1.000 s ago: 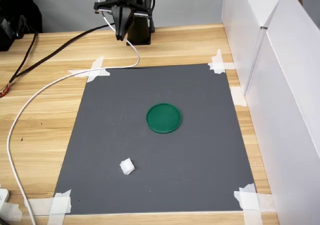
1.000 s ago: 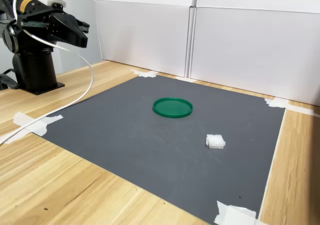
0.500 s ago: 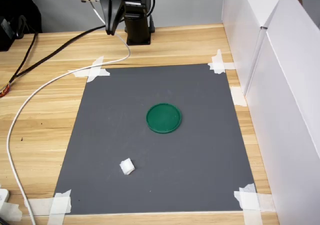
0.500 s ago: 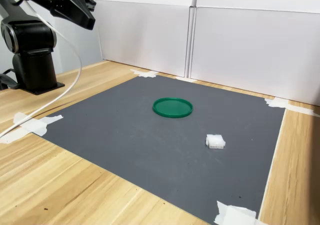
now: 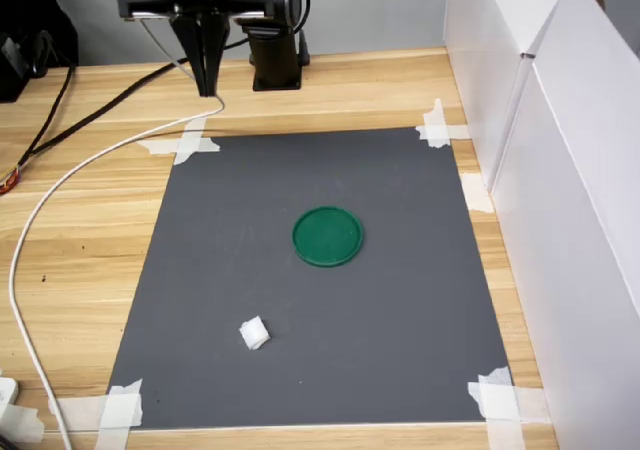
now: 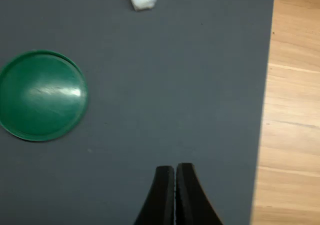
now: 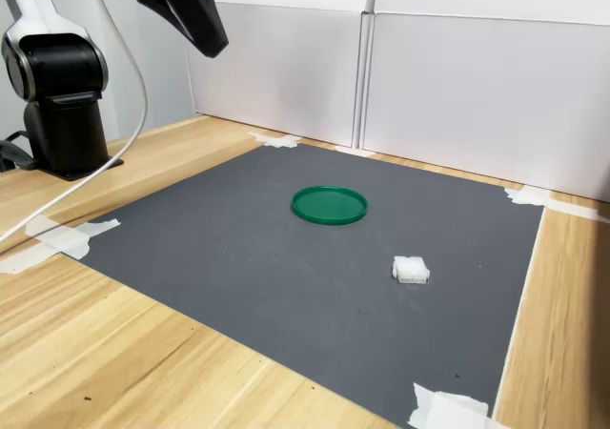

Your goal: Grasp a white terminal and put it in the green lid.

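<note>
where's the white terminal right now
The white terminal lies on the dark mat toward its near-left corner in the first exterior view, apart from the green lid and far from the gripper.

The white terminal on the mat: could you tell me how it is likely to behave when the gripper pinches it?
The terminal looks like a small, blocky plastic piece, so it is probably stiff and light. Its flat faces suggest it will slide rather than roll on the mat. Being so small, it could twist or skid if the shut gripper closes off-centre.
</note>
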You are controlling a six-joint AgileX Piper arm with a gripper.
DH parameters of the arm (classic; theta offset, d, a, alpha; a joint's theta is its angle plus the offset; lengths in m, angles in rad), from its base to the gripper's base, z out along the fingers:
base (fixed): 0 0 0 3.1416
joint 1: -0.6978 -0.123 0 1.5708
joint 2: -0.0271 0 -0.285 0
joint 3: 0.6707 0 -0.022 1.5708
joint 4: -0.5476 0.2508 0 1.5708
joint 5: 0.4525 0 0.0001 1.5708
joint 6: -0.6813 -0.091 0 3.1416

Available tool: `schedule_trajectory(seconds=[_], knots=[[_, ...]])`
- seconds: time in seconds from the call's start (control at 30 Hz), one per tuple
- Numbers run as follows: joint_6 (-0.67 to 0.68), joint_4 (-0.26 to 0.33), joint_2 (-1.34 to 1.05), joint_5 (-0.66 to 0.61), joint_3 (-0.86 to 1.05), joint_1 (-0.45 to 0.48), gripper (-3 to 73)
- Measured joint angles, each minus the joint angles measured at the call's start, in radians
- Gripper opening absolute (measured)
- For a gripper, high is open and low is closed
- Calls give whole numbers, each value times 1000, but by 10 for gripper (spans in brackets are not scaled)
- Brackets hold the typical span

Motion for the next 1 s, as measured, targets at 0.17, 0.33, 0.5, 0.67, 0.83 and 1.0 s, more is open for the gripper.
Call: schedule_trajectory(seconds=[0.17, 0.33, 0.5, 0.67, 0.83, 1.0], knots=[[0, -55, 115, -82, -119, 0, -15], [0, -68, 220, -167, -236, 0, -15], [1, -70, 309, -237, -337, 0, -15], [1, -70, 387, -271, -434, 0, -15], [6, -70, 448, -298, -543, 0, -15], [47, -68, 517, -363, -654, 0, -15]])
